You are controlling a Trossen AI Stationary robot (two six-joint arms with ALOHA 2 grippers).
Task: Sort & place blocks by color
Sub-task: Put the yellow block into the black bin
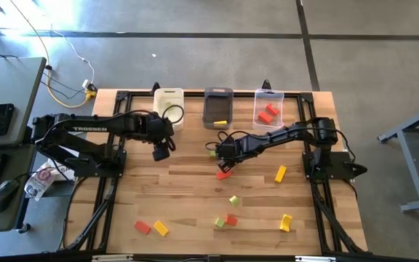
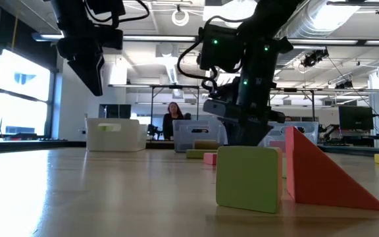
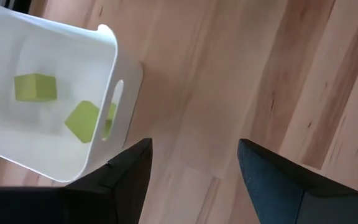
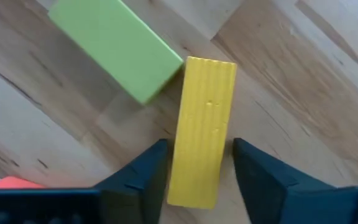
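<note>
Your left gripper (image 1: 161,153) hangs beside the white bin (image 1: 169,108), fingers apart (two green blocks (image 3: 36,87) lie inside). Your right gripper (image 4: 194,180), mid-table, straddles a yellow bar (image 4: 202,129) touching a green bar (image 4: 117,46); fingers apart, not clamped.

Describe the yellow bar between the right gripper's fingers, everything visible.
The yellow bar is a short solid block, matte yellow with a faintly streaked top face and squared edges. It lies flat on the wooden table, lengthwise between the fingers of the right gripper, one finger on each long side, close against it; a firm grip can't be confirmed. Its far corner meets the end of a green bar, which lies at an angle to it. In the high view the gripper hides it.
</note>
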